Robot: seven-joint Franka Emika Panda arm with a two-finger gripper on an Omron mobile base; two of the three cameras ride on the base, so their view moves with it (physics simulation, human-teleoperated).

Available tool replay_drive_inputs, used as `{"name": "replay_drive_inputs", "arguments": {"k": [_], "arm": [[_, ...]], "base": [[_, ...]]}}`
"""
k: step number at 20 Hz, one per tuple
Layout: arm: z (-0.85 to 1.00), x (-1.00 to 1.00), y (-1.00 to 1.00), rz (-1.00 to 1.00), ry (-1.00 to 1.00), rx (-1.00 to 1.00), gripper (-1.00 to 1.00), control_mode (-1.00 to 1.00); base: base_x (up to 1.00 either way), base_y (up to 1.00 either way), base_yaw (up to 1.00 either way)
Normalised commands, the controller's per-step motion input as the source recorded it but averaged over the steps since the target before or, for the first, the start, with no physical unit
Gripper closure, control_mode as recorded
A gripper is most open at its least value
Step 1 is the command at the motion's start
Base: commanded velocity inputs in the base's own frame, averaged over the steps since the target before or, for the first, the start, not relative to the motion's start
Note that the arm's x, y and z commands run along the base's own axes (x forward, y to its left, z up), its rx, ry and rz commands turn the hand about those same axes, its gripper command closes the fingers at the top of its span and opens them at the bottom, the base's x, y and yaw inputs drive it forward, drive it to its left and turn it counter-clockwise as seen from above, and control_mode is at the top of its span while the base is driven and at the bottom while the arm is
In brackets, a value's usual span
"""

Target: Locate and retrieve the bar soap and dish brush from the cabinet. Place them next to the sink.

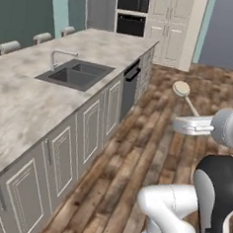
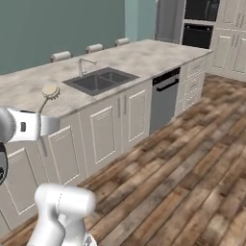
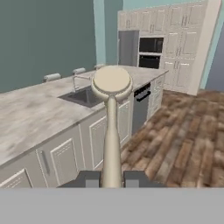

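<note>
my arm: held out level over the floor | my gripper (image 3: 112, 178): squeezing the brush (image 3: 111, 83) handle, round head pointing away | sink (image 1: 76, 74): well apart

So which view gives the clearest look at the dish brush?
The hand view: the dish brush stands large and central, handle clamped between the shut jaws, round head up. The left base view shows it small over the floor; the right base view shows it small against the counter edge.

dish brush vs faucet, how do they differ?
The dish brush is beige with a round disc head; the faucet is silver and curved. The brush is clamped in the pincer, out over the floor; the faucet stands at the sink. Both are slim.
</note>
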Motion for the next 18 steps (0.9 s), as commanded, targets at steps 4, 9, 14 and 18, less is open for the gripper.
{"name": "replay_drive_inputs", "arguments": {"k": [4,9,14,18], "arm": [[0.00,0.00,0.00,0.00,0.00,0.00,1.00,1.00],[0.00,0.00,0.00,0.00,0.00,0.00,1.00,1.00],[0.00,0.00,0.00,0.00,0.00,0.00,1.00,1.00],[0.00,0.00,0.00,0.00,0.00,0.00,1.00,1.00]], "base": [[0.72,-0.12,0.35],[0.64,-0.09,0.38],[0.48,-0.07,0.43],[0.49,-0.11,0.42]]}}
